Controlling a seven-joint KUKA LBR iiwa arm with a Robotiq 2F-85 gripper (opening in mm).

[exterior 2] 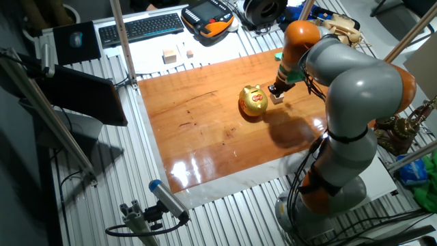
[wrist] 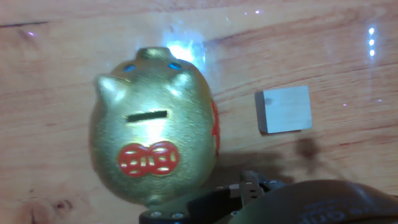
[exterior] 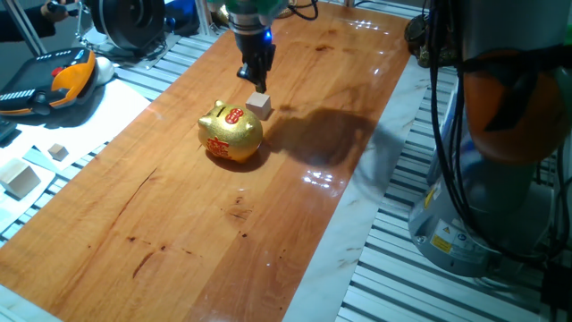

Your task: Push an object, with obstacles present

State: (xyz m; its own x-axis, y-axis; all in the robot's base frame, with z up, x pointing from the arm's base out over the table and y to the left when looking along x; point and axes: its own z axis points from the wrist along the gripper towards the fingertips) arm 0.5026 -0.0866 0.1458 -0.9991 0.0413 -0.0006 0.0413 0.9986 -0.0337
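Note:
The object, a small pale wooden cube [exterior: 259,105] [exterior 2: 277,97] [wrist: 284,109], rests on the wooden table [exterior: 179,233]. Touching or nearly touching its near-left side is the obstacle, a shiny golden piggy bank [exterior: 231,132] [exterior 2: 254,100] [wrist: 152,124] with red markings. My gripper [exterior: 254,79] [exterior 2: 279,88] hangs just behind and well above the cube, its fingers together and holding nothing. In the hand view the cube lies right of the piggy bank, with a narrow strip of table between them, and only the dark hand body [wrist: 280,202] shows at the bottom.
A larger pale block [exterior: 20,179] and a tiny cube [exterior: 58,151] lie on the white sheet left of the table. An orange-black pendant [exterior: 54,80] [exterior 2: 208,17] and a keyboard [exterior 2: 140,27] sit beyond. The arm's base [exterior: 483,179] stands at the right edge.

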